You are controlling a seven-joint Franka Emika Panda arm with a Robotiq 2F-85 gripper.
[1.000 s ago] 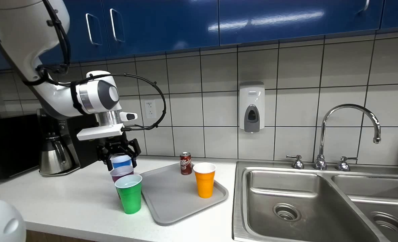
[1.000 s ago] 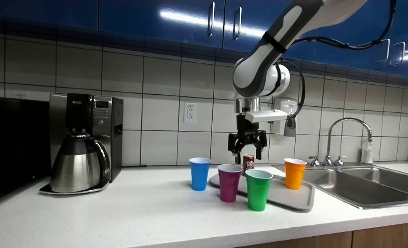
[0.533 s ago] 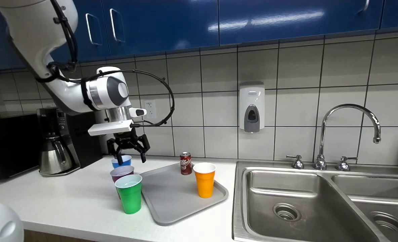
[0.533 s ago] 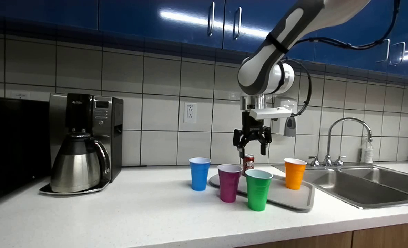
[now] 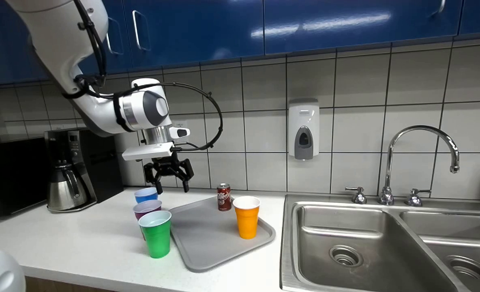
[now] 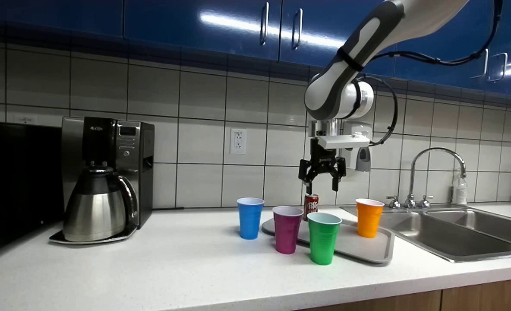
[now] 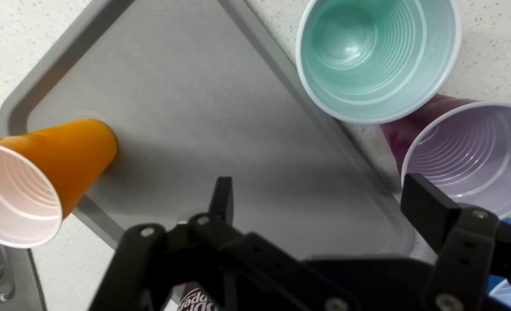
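My gripper (image 5: 172,190) is open and empty. It hangs above the counter and the grey tray's (image 5: 207,247) back corner, touching nothing. A red soda can (image 5: 223,197) and an orange cup (image 5: 247,221) stand upright on the tray. A green cup (image 5: 157,239), a purple cup (image 5: 146,207) and a blue cup (image 5: 146,195) stand upright on the counter beside the tray. In the wrist view, the tray (image 7: 186,95) lies below the open fingers (image 7: 319,185). The purple cup (image 7: 475,160) is near one fingertip. The can (image 7: 196,301) and blue cup (image 7: 508,293) are mostly hidden behind the gripper.
A steel double sink (image 5: 288,243) with a faucet (image 5: 390,162) lies beyond the orange cup's side. A coffee maker with a carafe (image 6: 96,207) stands on the opposite side. A soap dispenser (image 5: 303,129) is on the tiled wall. Blue cabinets (image 5: 199,28) hang above.
My gripper has moved from over the cups toward the tray and the sink side, rising slightly. It stays open. The cups, can and tray have not moved.
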